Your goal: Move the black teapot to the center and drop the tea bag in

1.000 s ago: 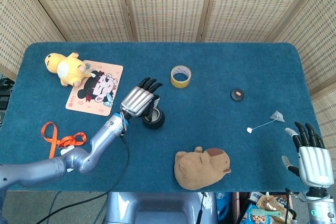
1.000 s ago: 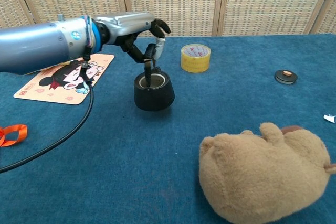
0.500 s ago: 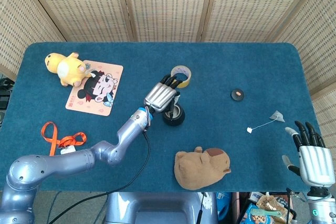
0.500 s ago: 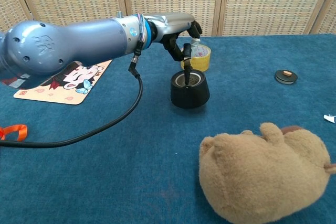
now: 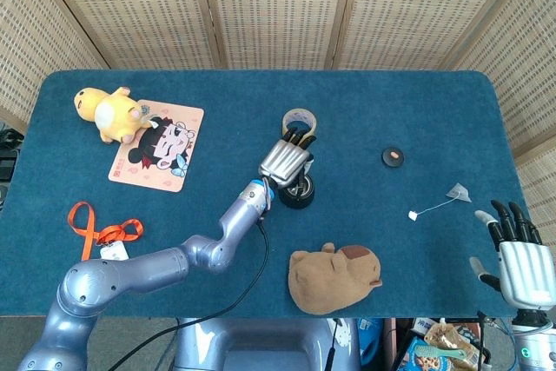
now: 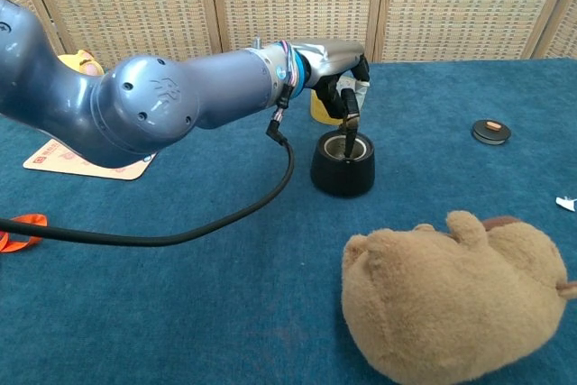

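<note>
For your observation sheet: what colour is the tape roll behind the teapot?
Yellow. The tape roll shows best in the head view, just beyond the left hand.

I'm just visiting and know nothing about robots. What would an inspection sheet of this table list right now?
Surface: blue cloth table, flat.
Job's things: black teapot near the middle, lid off; tea bag lying near the right edge, string stretched out; small lid apart.
Clutter: tape roll, brown plush, yellow plush, cartoon mat, orange strap.
Hands: left hand holds the teapot's rim; right hand holds nothing, off the near right corner.
Cables: black cable hanging from the left arm.
Surroundings: woven screens.
</note>
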`<state>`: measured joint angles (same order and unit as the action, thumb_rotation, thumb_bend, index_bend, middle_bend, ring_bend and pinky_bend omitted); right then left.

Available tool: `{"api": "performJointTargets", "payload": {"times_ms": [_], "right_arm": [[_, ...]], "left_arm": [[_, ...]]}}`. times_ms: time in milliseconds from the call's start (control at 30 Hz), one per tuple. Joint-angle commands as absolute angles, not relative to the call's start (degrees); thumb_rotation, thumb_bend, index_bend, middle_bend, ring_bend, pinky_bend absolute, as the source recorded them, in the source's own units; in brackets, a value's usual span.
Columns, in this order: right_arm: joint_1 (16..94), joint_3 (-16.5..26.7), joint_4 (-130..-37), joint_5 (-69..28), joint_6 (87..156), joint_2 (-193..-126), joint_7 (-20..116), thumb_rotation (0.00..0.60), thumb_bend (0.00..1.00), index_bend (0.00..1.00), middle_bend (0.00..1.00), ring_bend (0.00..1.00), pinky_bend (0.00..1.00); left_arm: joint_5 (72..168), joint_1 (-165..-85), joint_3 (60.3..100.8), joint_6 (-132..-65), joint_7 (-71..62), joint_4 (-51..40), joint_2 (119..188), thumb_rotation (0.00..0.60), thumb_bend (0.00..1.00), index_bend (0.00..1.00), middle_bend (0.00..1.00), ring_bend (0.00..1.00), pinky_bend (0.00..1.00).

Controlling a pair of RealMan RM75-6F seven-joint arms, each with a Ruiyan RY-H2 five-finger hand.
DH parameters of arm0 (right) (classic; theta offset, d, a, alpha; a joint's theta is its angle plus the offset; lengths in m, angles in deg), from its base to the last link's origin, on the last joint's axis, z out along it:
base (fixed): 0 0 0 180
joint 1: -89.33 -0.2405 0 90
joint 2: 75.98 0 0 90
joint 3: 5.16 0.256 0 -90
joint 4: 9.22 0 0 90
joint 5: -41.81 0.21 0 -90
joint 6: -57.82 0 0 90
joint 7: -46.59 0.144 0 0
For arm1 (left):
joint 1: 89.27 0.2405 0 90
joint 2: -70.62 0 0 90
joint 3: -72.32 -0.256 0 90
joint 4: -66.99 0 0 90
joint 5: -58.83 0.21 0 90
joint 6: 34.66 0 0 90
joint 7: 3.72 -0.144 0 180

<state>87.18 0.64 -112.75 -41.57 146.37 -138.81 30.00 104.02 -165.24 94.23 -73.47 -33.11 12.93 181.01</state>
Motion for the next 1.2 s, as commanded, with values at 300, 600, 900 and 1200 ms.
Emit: {"api": "performJointTargets", "payload": {"times_ms": [300,600,900,1200], "right_arm": [[87.4,0.5,-112.2,-41.3,146.5,-138.8,30.9,0.6,0.38,0.26,0.18,0.05,0.23],[87.5,0.4,-111.5,-41.1,146.3,-138.9,31.8,0.6,0.38,0.26,0.18,0.05,0.23],[87.6,0.2,-111.6,-41.1,146.3,-138.7,32.0,0.6,0.38,0.26,0.18,0.05,0.23],[87.6,0.2,-111.7,-40.9,146.0,-138.6,32.1,0.6,0.38,0.26,0.18,0.05,0.23]], "left_arm": [[102.8,-167.3,93.8,-73.2,-33.8,15.7,183.2,0.6,0.62,0.69,0.11,0.0,0.0],[100.7,-168.2,93.5,-73.7,-36.2,15.7,183.6,0.6,0.53,0.11,0.0,0.0,0.0],[100.6,-168.4,93.1,-74.7,-37.2,14.3,182.7,0.6,0.39,0.0,0.0,0.0,0.0],[103.2,-167.1,92.6,-76.4,-35.5,11.0,180.3,0.6,0.34,0.0,0.0,0.0,0.0]]}}
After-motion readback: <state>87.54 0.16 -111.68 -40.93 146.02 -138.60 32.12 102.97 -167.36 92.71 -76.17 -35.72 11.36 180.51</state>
